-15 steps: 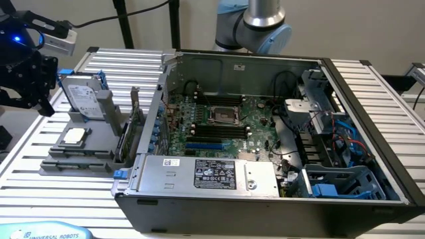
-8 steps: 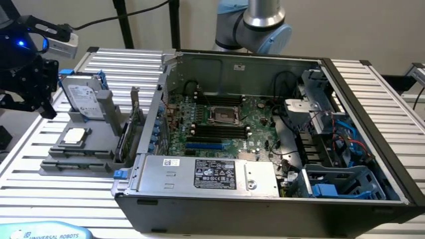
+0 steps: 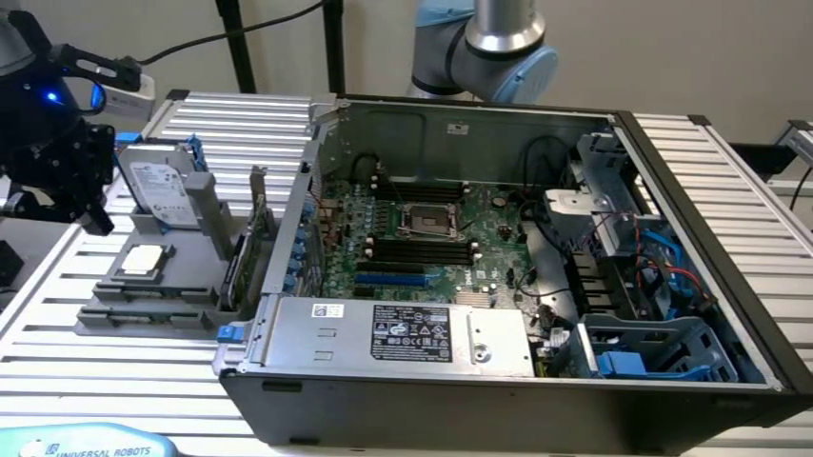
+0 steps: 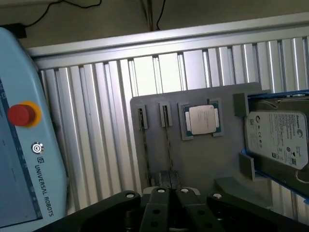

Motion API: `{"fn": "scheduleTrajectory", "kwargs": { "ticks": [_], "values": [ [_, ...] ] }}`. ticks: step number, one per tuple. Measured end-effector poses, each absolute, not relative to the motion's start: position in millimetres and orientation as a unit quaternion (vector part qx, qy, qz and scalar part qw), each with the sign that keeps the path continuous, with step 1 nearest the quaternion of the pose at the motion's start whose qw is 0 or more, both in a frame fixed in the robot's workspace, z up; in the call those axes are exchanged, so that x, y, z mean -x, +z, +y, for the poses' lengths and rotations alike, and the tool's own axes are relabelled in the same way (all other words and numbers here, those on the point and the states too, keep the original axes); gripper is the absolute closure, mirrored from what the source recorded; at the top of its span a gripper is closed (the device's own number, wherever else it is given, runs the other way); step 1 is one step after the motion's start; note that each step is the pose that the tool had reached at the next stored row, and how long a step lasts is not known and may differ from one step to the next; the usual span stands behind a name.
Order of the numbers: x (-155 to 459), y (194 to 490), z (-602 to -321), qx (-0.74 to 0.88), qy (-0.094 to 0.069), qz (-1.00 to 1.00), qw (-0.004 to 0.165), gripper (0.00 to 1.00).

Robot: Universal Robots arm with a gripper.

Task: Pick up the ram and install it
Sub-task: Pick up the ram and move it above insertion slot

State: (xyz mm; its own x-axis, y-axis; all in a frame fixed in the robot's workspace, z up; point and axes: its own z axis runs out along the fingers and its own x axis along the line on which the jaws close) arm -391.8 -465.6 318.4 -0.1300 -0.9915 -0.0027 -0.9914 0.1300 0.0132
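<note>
Black tool (image 4: 171,193) downward above grey holder (image 4: 203,164) beside hard drive (image 4: 277,140)

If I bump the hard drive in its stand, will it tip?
Probably not easily: the hard drive stands on edge, but posts of the stand flank it. It looks rigid and likely heavy for its size.

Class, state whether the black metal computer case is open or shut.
Open: the black metal computer case lacks a side cover, exposing its green motherboard.
</note>
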Motion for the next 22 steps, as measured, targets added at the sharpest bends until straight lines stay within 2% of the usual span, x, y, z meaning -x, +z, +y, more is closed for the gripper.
{"fn": "scheduleTrajectory", "kwargs": {
  "ticks": [8,9,10,12,13,14,22],
  "values": [
    [390.4,306.1,-466.8,-0.675,-0.006,-0.737,0.003,0.88],
    [390.1,304.5,-467.1,-0.677,-0.006,-0.736,0.003,0.83],
    [389.8,303.0,-467.4,-0.678,-0.006,-0.735,0.003,0.83],
    [389.3,300.0,-467.9,-0.681,-0.006,-0.733,0.003,0.70],
    [388.9,298.4,-468.2,-0.682,-0.006,-0.731,0.003,0.70],
    [388.6,296.8,-468.6,-0.683,-0.006,-0.730,0.003,0.64],
    [385.8,283.2,-472.5,-0.691,-0.006,-0.723,0.003,0.64]
  ]
}}
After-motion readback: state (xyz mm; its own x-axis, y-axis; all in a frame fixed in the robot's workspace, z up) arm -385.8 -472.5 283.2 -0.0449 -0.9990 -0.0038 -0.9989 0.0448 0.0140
